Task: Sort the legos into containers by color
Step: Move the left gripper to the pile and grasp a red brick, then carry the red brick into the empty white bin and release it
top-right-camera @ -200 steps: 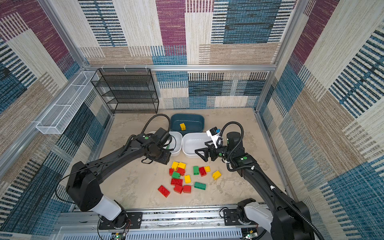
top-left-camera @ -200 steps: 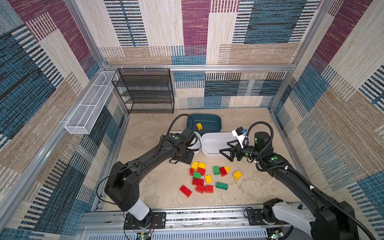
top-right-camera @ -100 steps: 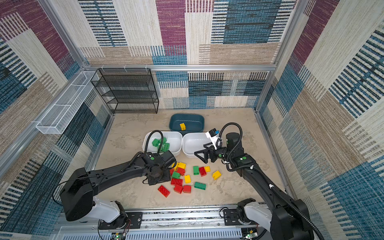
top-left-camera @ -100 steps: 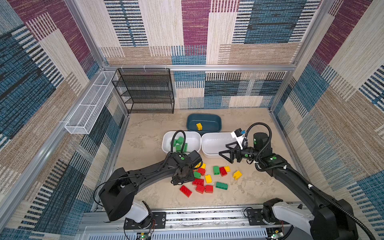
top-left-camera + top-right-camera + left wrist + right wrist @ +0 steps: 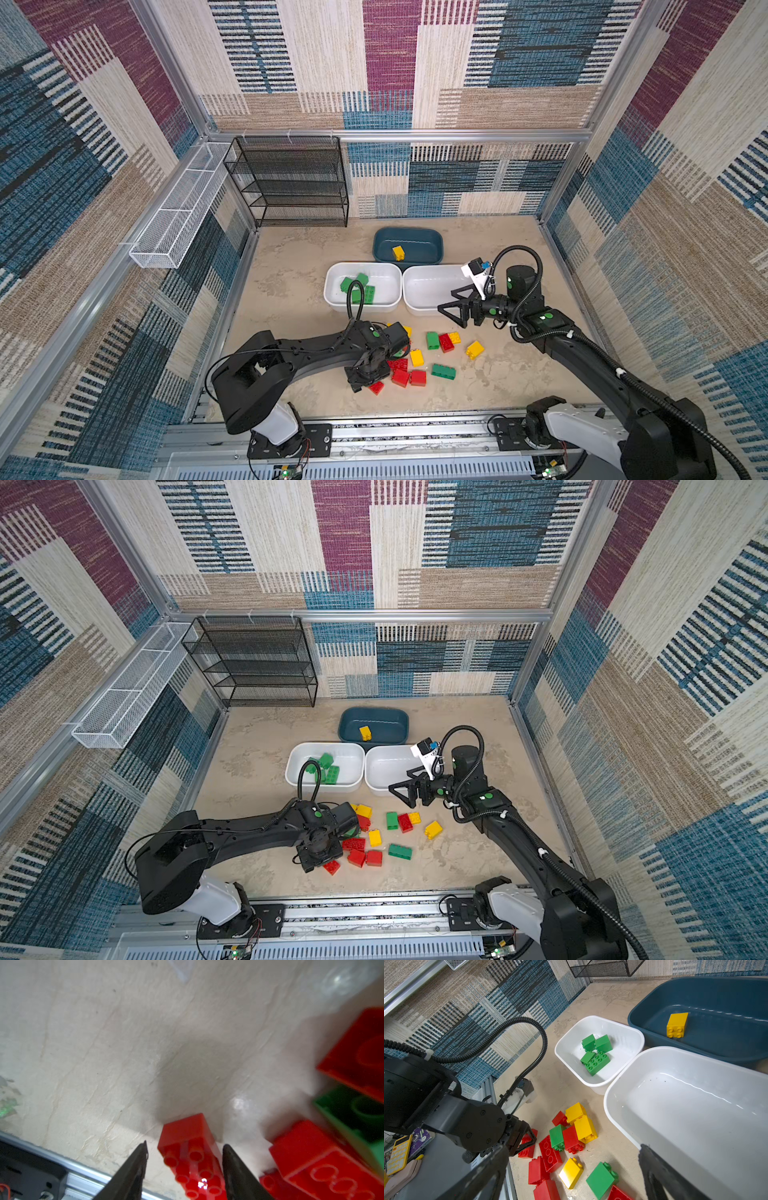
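- The left gripper point(image 5: 185, 1144) is down at the near edge of the pile. Its jaws are apart and straddle one red brick point(image 5: 192, 1159), with a sliver of floor showing on each side, so nothing is clamped yet.
- That brick lies studs up, directly between the fingers. Its long axis points straight ahead out of the gripper, so the jaws face its two long sides, which looks the right way round for a squeeze across the short width.
- Just off to one side of the gripper sit more reds and a green, close enough to get nudged.
- The right gripper point(image 5: 574, 1146) hangs wide open and empty over the far side of the pile, beside the empty white tub point(image 5: 428, 286). It is well apart from that brick, so the left arm is plainly nearer.
- Loose bricks around the left gripper look like about seven red, five yellow and three green, but the arm hides part of the pile.
- Beyond the pile there are three containers. The empty white tub probably takes the reds.
- The other white tub point(image 5: 332, 286) holds three or four green bricks point(image 5: 598, 1061), which overlap.
- Farthest away, the teal tub point(image 5: 415, 243) holds one yellow brick point(image 5: 398, 252).
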Robot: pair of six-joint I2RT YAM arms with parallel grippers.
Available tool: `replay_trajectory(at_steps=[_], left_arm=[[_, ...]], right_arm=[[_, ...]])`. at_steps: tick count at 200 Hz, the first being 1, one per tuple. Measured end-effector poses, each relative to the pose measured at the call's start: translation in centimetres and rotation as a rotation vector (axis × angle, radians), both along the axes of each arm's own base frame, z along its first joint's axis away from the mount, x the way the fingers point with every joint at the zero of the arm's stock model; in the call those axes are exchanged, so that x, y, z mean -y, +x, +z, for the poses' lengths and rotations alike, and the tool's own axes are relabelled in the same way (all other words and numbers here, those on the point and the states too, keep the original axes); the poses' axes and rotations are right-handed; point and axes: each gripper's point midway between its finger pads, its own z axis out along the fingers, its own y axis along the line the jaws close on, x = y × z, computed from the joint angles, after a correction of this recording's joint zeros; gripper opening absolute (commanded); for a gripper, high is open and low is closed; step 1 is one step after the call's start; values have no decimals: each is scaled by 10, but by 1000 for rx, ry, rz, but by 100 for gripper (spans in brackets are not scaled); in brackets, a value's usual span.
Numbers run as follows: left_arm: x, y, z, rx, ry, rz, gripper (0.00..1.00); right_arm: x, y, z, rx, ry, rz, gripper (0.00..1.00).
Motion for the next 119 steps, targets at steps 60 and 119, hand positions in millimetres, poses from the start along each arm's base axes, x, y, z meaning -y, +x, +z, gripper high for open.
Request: replay_trajectory(at_steps=[60,119], left_arm=[[12,-1,-1,8,-27,-10,21],[31,42,51,170,-99,-151,23]], right_arm=[[0,0,-1,-1,-2,0,99],[6,9,3,28,-27,-47,99]])
